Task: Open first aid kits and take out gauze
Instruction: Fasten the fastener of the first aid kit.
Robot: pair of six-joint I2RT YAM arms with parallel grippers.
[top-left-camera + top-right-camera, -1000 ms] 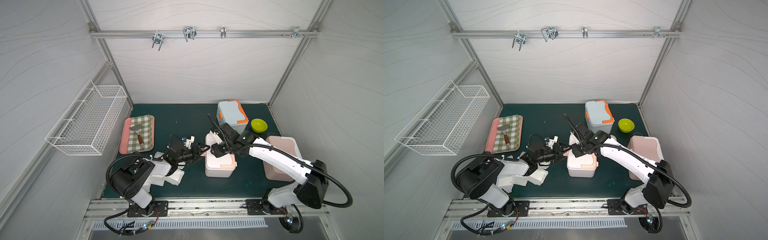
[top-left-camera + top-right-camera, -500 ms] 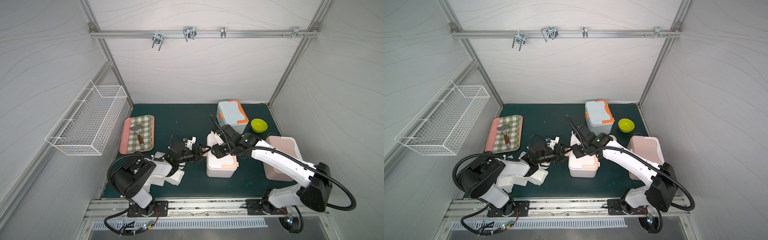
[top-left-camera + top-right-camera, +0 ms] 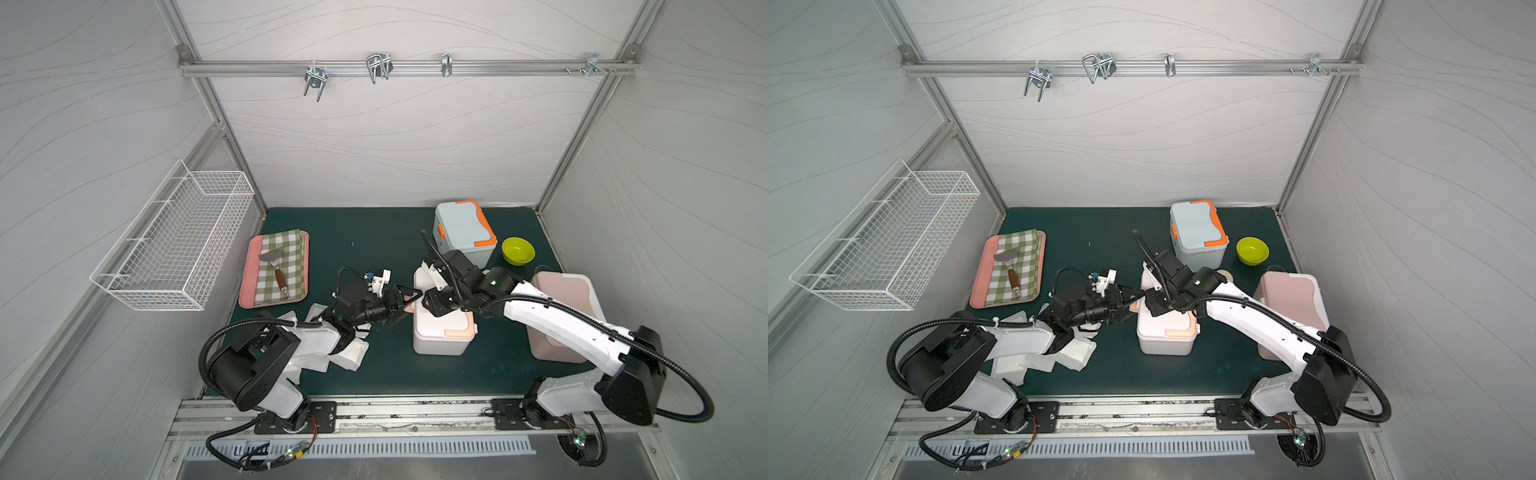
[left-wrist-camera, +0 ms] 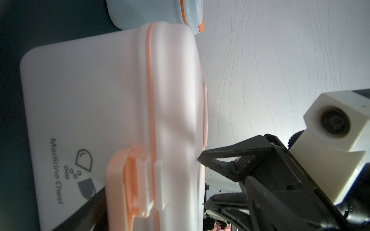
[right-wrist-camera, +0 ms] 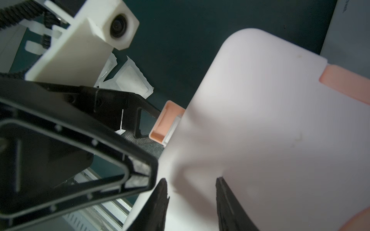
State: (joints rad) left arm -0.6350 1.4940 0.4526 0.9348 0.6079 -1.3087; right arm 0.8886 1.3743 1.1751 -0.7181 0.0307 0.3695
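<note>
Wrapped gauze pads lie loose on the worktop beside the left arm. They look light and floppy in slick film, best pinched at an edge. The left gripper, jaws spread wide and empty, flanks the peach side latch of the white first aid kit, a stiff box that probably slides easily. The right gripper, jaws partly open and empty, has its tips on the lid.
</note>
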